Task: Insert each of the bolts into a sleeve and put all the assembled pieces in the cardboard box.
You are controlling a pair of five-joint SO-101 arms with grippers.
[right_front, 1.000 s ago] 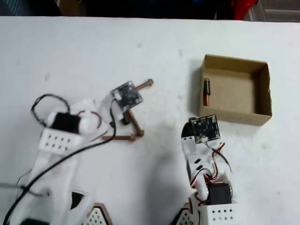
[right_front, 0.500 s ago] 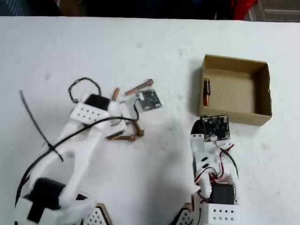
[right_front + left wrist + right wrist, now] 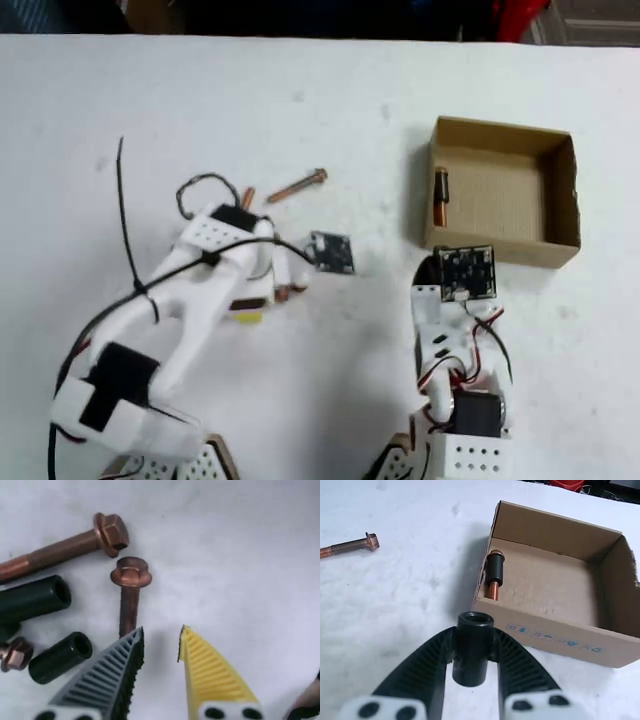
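**Second pairing under way: sleeve in one end effector, bolt being lined up for the other**

One assembled piece (image 3: 494,575) is already lying inside the cardboard box (image 3: 500,130), against its left wall, so I'd say the job is partly done and a further pair is being prepared.

The right end effector (image 3: 473,637) is clamping a black sleeve (image 3: 470,665) upright, bore facing up, just outside the box's near wall.

The left end effector (image 3: 160,635) is hanging over the loose parts with its fingers apart, the grey tip beside the shank end of a short bolt (image 3: 130,600) without touching it, as far as I can tell.

As I see it, the next move is calling for the left fingers to close on that shank, lift it, and bring it to the waiting bore.

Room is tight on the left. A long bolt (image 3: 65,547) is lying with its head close to the short bolt's head, and two loose sleeves (image 3: 35,597) are sitting just beside the grey finger (image 3: 107,680).

Between the arms the surface (image 3: 300,90) is lying open, with a far bolt (image 3: 297,185) out beyond the left arm. The box wall is standing right beside the held sleeve.
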